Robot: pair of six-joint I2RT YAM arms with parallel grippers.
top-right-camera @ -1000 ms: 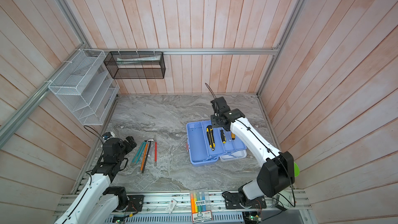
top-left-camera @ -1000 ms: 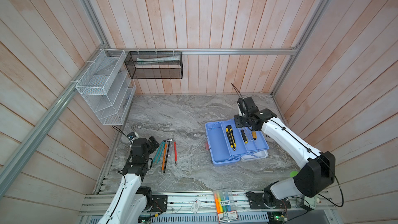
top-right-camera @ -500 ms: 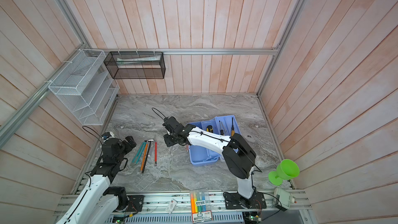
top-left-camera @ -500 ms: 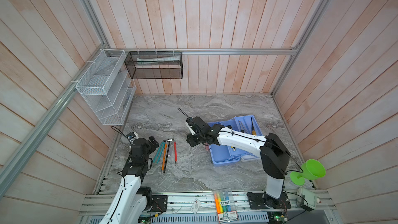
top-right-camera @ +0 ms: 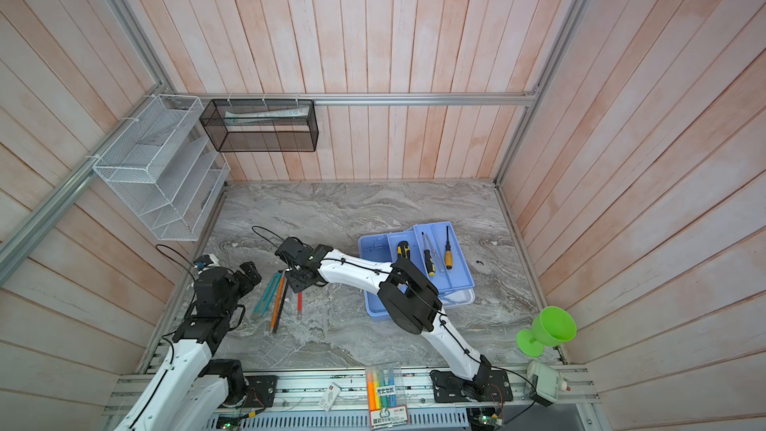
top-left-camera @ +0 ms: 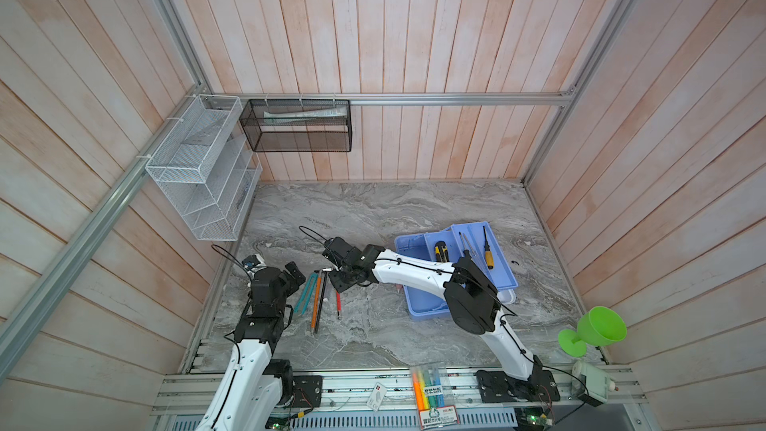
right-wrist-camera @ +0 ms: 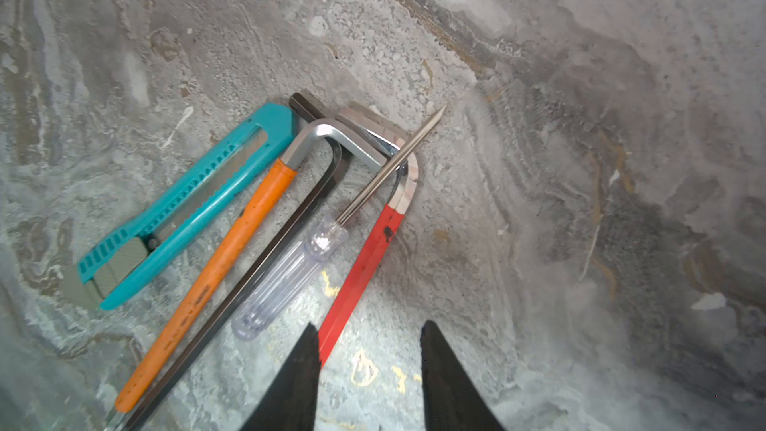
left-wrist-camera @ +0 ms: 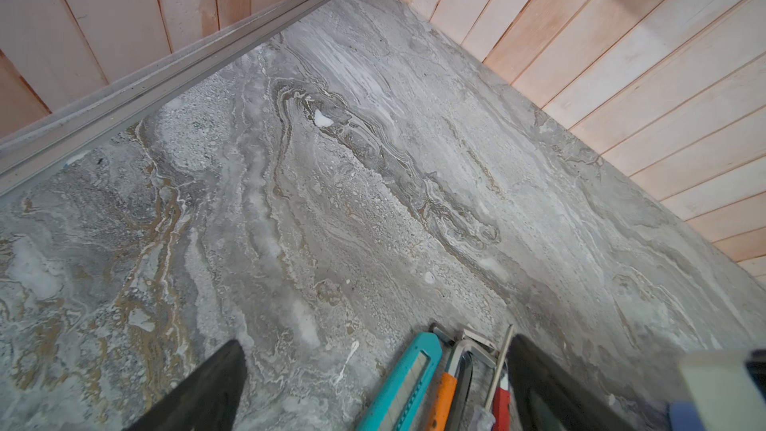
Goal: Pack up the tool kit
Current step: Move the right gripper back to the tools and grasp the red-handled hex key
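Marble bench [top-left-camera: 373, 217]. Blue tool-kit tray [top-left-camera: 503, 273], right edge: three screwdrivers [top-left-camera: 465, 242] stowed. Outstanding near left edge: teal cutter [right-wrist-camera: 178, 209], orange hex key [right-wrist-camera: 215, 271], black hex key [right-wrist-camera: 265, 250], clear screwdriver [right-wrist-camera: 286, 271], red hex key [right-wrist-camera: 360, 267]. Right gripper [right-wrist-camera: 369, 325] over them, part-open, empty; left gripper [left-wrist-camera: 375, 339] spread wide, empty.

A grey marble-patterned tabletop [top-left-camera: 373, 209] is boxed in by pale pink wooden plank walls [top-left-camera: 373, 35] framed with aluminium rails [top-left-camera: 456, 98]. A white wire mesh rack [top-left-camera: 199, 167] with tiered compartments hangs on the left wall, and just beside it on the back wall is a black mesh basket [top-left-camera: 296, 126] holding a pale item too indistinct to name. At the near edge, a clear pack of coloured highlighters [top-left-camera: 431, 387] lies on the front rail. Well to its right, a bright green plastic goblet [top-left-camera: 592, 331] sits tilted just beside a small white device [top-left-camera: 590, 381].
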